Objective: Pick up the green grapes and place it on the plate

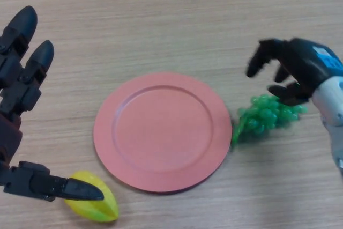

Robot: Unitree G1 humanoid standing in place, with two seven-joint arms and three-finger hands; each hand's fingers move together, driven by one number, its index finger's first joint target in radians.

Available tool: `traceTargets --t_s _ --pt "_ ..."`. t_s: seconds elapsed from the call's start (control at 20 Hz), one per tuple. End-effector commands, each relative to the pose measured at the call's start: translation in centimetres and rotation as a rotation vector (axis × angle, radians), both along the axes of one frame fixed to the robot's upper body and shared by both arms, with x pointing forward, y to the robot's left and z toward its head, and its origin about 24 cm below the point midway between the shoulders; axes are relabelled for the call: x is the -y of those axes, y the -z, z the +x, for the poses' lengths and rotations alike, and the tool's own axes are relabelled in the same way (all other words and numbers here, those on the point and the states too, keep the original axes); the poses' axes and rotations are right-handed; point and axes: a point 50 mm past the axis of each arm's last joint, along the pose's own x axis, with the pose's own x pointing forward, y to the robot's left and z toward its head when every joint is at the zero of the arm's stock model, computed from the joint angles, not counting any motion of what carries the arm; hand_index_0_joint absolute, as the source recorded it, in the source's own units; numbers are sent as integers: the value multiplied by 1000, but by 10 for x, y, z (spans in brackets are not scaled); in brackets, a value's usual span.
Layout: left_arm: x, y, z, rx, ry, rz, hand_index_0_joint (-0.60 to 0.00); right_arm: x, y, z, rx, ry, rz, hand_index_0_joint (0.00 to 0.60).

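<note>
Nearest the camera, the left hand (24, 105) hovers at the counter's (177, 20) left edge, fingers straight and spread, its thumb reaching over a yellow starfruit (99, 205) without clearly gripping it. Centre: a red plate (162, 131), bare, lies flat on the counter. Right: the right hand (292, 68) hovers with fingers curled over the green grapes (263, 116), thumb at the bunch's upper edge; the grapes rest on the counter just beside the plate's right rim.

The left hand's (21, 79) thumb hides the near-left yellow fruit's (94, 205) top. The right hand (292, 68) covers the far right of the green grapes (262, 116); its arm is cut off at the right edge.
</note>
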Motion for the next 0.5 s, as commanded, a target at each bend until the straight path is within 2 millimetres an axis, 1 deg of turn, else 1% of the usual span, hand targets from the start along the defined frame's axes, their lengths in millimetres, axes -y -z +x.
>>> traceTargets --t_s 0.05,0.1,0.2,0.3,0.4,0.45,0.5 --pt "4 -26 -12 213 33 54 0 -6 -50 -6 181 -30 91 600" --pt "4 -26 -12 214 33 53 0 -16 -58 -13 178 -59 139 600" --pt "3 -25 -11 211 34 49 0 -27 -67 -21 193 -101 160 600" --pt "3 -25 -11 209 33 48 0 -27 -70 -28 217 -105 145 600" --pt "2 -24 -9 203 29 44 0 -29 -71 -35 220 -152 164 600" --pt "2 -24 -9 203 29 44 0 -29 -71 -35 222 -156 164 550" --pt "1 -25 -8 205 26 44 0 -29 -72 -36 227 -167 163 401"
